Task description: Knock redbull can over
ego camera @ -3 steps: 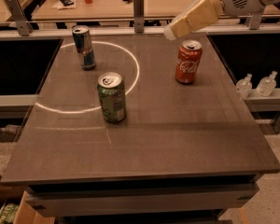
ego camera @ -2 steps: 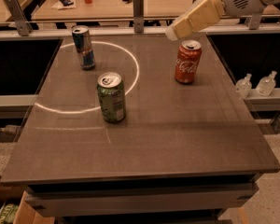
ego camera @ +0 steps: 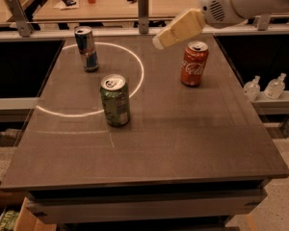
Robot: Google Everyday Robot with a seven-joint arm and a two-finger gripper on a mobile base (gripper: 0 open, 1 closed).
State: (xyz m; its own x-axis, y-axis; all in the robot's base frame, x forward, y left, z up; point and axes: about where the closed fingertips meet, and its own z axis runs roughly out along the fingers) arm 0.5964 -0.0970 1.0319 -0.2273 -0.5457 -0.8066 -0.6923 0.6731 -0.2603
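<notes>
the redbull can [ego camera: 86,48] stood upright near the far left corner of the table [ego camera: 192,143], its silver top showing and its blue-and-silver side facing the camera. it sat inside the far arc of a white circle [ego camera: 135,83] marked on the table top. nothing touched it.

nearer the middle of the table, left of centre, a green can [ego camera: 115,100] stood upright on the near part of the same circle, well apart from the redbull can. a red cola can [ego camera: 194,64] stood upright toward the far right corner, outside the circle.

the gripper [ego camera: 160,42] hung in the air above the far edge of the table, between the redbull can and the cola can but much closer to the cola can, pointing down and to the left. it touched neither can. whether the gripper was open or closed could not be told. the white arm [ego camera: 241,4] behind it came in from the upper right.

two small clear bottles [ego camera: 264,86] sat on a ledge past the right edge of the table.
</notes>
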